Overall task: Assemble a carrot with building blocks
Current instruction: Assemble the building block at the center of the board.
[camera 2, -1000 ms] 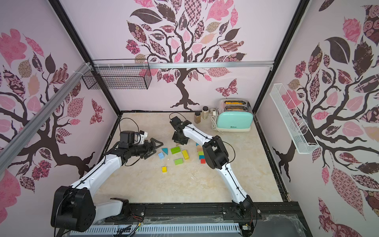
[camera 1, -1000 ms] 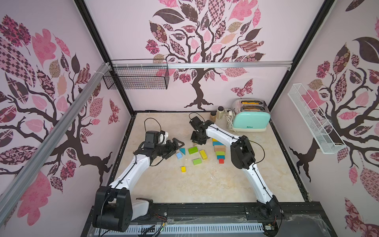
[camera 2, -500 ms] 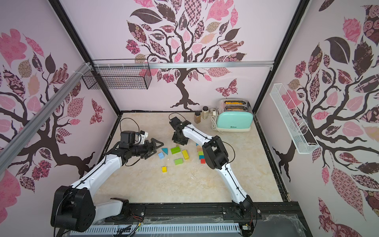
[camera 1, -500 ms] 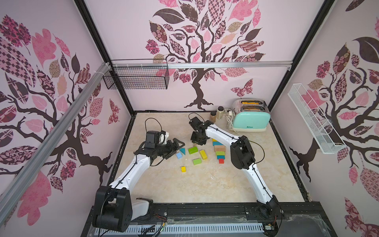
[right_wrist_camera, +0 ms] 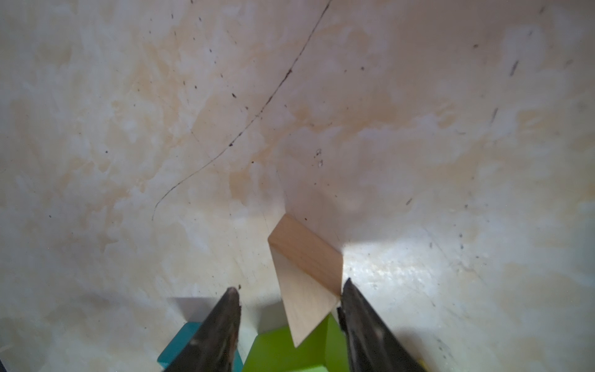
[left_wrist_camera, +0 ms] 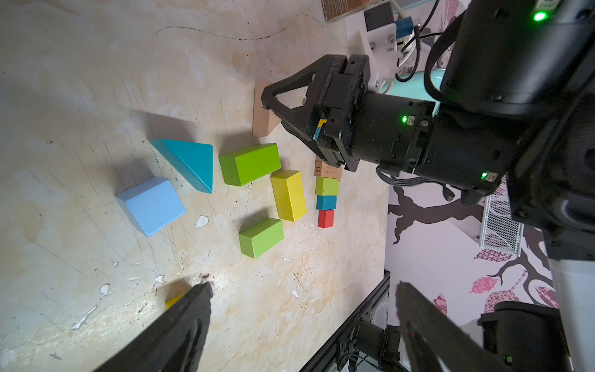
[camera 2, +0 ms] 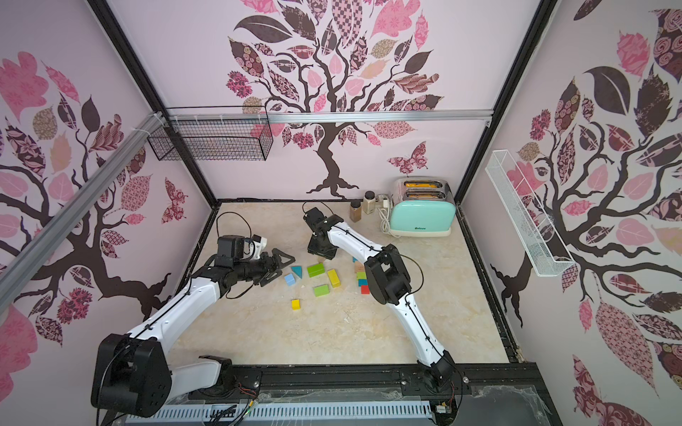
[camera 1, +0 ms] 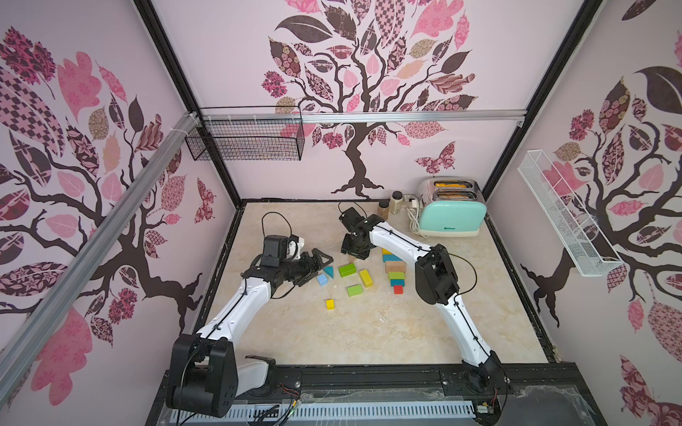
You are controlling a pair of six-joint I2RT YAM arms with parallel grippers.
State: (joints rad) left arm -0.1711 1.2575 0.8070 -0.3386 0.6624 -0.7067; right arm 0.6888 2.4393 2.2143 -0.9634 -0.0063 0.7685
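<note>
Marbled tabletop [right_wrist_camera: 128, 128], tan wedge [right_wrist_camera: 306, 261] inside parted right hand [right_wrist_camera: 289, 286]

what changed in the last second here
The right gripper opened, letting go of the tan wedge, which now sits on the table between its jaws. The left gripper stayed open and in place; the other blocks did not move.
</note>
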